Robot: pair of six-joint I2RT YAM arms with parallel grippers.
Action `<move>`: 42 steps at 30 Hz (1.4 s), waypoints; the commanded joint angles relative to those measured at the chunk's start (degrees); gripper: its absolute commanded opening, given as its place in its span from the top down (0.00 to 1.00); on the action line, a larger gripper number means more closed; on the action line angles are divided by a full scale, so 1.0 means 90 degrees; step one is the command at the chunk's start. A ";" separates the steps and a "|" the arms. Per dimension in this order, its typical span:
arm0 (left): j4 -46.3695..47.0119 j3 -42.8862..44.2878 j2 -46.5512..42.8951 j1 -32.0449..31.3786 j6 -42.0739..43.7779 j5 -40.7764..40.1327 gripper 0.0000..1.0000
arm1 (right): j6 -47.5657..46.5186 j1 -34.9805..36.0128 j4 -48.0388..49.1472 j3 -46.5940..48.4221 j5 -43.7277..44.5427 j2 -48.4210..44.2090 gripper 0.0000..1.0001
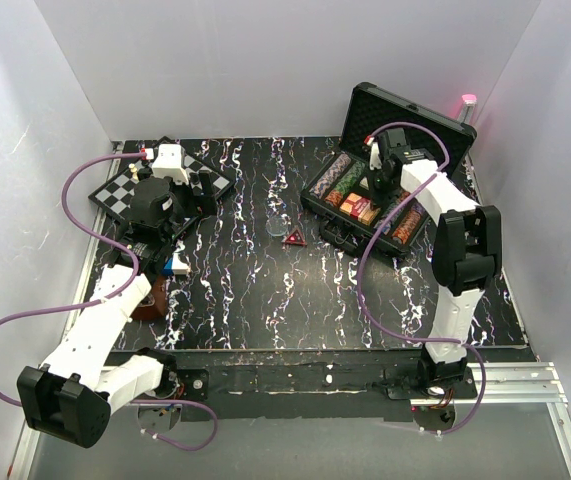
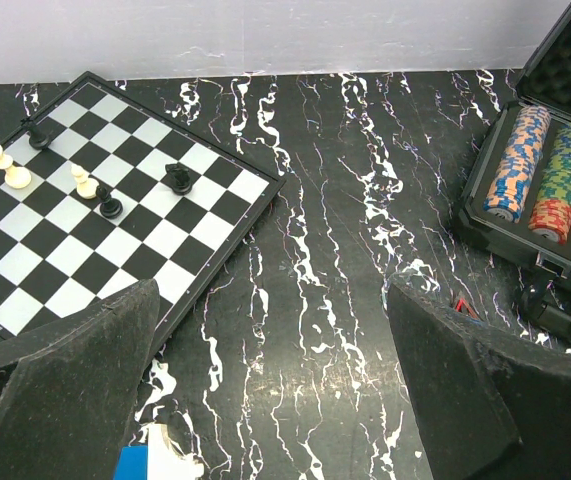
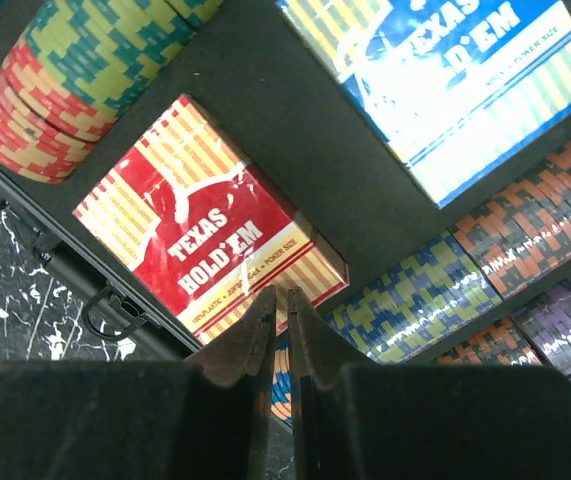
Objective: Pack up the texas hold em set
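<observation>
The black briefcase (image 1: 405, 115) stands open at the back right, its foam lid upright. Rows of multicoloured poker chips (image 1: 337, 180) lie in it; they also show in the left wrist view (image 2: 518, 160). My right gripper (image 3: 277, 296) hangs shut and empty just above a red card box (image 3: 200, 235) marked Texas Hold'em, with a blue card box (image 3: 465, 80) beside it. In the top view it (image 1: 378, 186) is over the case's middle. My left gripper (image 2: 275, 340) is open and empty over bare table beside the chessboard.
A black-and-white chessboard (image 2: 95, 200) with a few pieces lies at the back left. A small blue-white block (image 2: 155, 462) sits under the left gripper. A red triangle (image 1: 294, 238) and a small pale disc (image 1: 278, 226) lie mid-table, left of the case.
</observation>
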 commanded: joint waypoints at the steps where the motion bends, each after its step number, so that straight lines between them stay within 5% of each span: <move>1: 0.0132 -0.0013 -0.0056 0.0006 0.0054 0.0059 0.02 | 0.0759 -0.0140 0.0453 -0.0301 -0.0020 -0.0267 0.84; 17: 0.0132 -0.0023 -0.0007 0.0006 0.0015 0.0108 0.02 | 0.1219 -0.0072 -0.0132 -0.0459 0.0683 0.0310 0.86; 26: 0.0122 -0.0013 -0.0017 -0.0004 0.0015 0.0098 0.02 | 0.0478 0.0202 0.0394 -0.0448 0.0468 -0.0578 0.59; 36: 0.0123 -0.0032 -0.0066 0.0006 0.0025 0.0069 0.02 | 0.0545 0.0407 0.0374 -0.0418 0.0341 -0.0344 0.62; 42: 0.0132 -0.0003 -0.0017 -0.0004 -0.0024 0.0127 0.02 | -0.0419 0.1147 0.1194 -0.1111 0.0448 -0.1203 0.50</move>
